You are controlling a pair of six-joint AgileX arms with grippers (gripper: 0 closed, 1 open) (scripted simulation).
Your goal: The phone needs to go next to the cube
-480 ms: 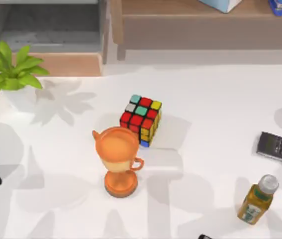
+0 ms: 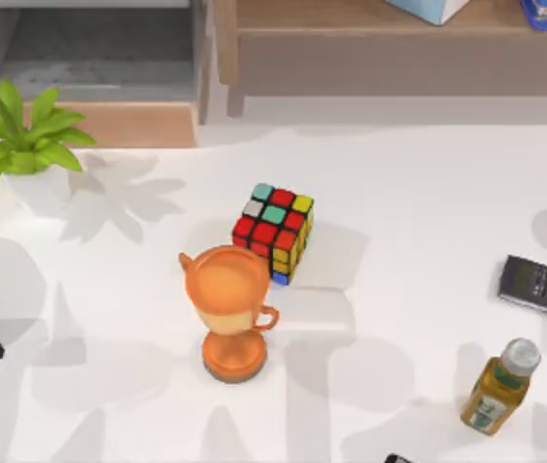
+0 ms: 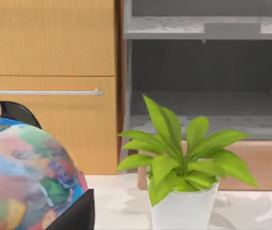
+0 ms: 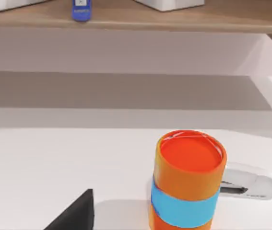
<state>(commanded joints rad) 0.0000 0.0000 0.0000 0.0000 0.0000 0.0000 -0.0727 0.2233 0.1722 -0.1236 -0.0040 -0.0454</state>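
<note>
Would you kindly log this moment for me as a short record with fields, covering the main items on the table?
cube: black-framed puzzle cube with coloured stickers, mid-table
cup: orange trophy-shaped cup, just in front of the cube, on its left
remote: black button remote, right edge
bottle: amber bottle with clear cap, front right
plant: green leafy plant in white pot, back left
phone: cannot tell

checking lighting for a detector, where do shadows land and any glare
Top view: soft grey shadows spread over the white table, beside the cube, trophy cup and plant; no glare. Right wrist view: a shadow band under the shelf; the orange can evenly lit.
</note>
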